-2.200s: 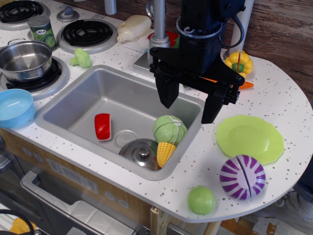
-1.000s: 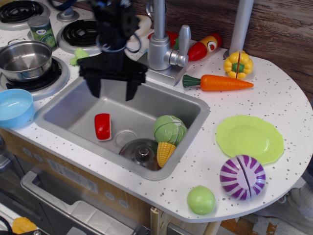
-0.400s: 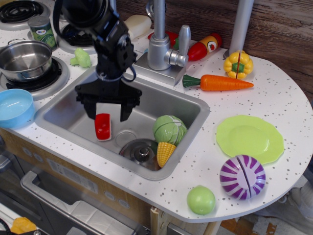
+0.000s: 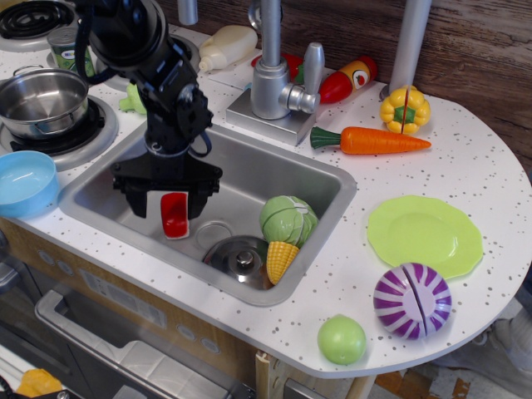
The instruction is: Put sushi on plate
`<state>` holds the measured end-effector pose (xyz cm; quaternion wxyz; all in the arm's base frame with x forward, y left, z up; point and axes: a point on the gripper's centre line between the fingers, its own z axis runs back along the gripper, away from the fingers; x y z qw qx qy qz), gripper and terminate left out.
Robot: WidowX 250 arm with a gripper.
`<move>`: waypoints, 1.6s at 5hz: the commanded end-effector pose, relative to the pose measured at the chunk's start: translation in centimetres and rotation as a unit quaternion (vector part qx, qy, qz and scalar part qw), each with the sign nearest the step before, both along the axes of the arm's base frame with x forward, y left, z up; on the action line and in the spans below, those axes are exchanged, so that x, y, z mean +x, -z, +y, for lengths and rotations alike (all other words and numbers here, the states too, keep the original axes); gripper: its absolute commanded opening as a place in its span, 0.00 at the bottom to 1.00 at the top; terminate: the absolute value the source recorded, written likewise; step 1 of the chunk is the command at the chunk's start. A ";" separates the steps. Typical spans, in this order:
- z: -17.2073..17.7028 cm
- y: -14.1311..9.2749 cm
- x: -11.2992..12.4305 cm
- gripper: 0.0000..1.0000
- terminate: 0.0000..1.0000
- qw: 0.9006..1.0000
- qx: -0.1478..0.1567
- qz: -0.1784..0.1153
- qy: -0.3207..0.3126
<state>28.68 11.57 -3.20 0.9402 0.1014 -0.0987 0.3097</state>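
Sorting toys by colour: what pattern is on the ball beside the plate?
Purple and white stripes on the ball, clearest in the only view, observation.image, just below the plate.

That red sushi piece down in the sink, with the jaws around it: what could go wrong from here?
Three guesses. The sushi is small and glossy, so it may slip as the gripper shuts; its jaws stand on either side of it, still apart. It lies deep in the sink, so lifting could knock it against the wall. The plate is far across the counter, past the cabbage, so it might drop on the way.
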 end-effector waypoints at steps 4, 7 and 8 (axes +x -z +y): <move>1.7 3.2 1.1 0.00 0.00 0.999 -0.012 -0.035 0.010; 0.2 -5.2 1.1 0.00 0.00 0.990 -0.038 -0.008 0.135; -2.7 -8.3 1.1 0.00 0.00 0.966 -0.038 -0.035 0.253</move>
